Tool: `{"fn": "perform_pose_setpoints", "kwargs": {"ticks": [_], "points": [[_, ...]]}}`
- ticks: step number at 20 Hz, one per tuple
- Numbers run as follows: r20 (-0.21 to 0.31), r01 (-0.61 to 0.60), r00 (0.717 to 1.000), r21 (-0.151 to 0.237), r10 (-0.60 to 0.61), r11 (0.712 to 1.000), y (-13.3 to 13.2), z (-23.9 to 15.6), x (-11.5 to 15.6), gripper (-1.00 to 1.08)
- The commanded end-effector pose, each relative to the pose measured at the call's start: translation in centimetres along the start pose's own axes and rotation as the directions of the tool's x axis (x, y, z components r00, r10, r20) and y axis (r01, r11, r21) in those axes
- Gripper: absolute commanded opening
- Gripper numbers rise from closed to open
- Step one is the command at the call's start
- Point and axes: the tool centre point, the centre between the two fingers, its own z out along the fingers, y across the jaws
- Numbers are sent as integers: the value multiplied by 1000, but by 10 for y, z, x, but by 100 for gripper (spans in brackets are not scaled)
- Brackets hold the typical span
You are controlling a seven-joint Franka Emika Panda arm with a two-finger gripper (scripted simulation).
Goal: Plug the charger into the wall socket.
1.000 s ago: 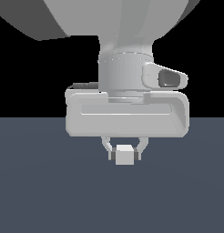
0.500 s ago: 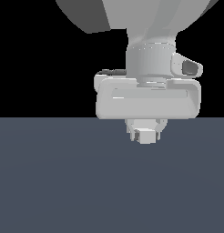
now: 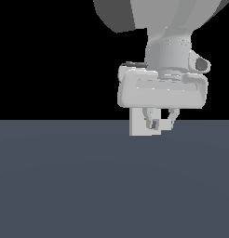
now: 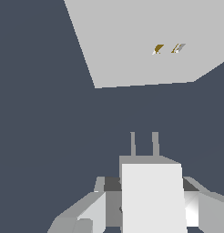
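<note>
In the wrist view the charger (image 4: 152, 193), a small white block with two thin prongs pointing forward, sits between my gripper's (image 4: 150, 205) fingers (image 4: 91, 211), which are shut on it. Ahead of the prongs, with a gap between, stands the wall socket (image 4: 132, 41), a flat white plate with two small orange-brown slots. The prongs sit a little to one side of the slots. In the exterior view my gripper (image 3: 160, 122) hangs just in front of the wall socket (image 3: 137, 126), just above the floor line, and the left finger partly hides the charger.
A plain dark grey-blue floor (image 3: 65, 186) spreads below, with a black background above it. The large grey arm links (image 3: 163, 28) fill the upper part of the exterior view's right.
The arm has carried the charger towards the exterior view's right and up. The white socket plate, unseen earlier, now shows right behind the fingers.
</note>
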Motion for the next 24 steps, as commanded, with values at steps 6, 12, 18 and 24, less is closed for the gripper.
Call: {"fn": "perform_pose_setpoints", "kwargs": {"ticks": [6, 12, 18, 24], "points": [[1, 58, 998, 10, -58, 998, 16, -9, 14, -100], [1, 68, 998, 12, -68, 998, 18, -10, 17, -100], [1, 67, 998, 12, -67, 998, 18, -10, 19, -100], [2, 67, 998, 11, -67, 998, 17, -7, 32, -100]]}}
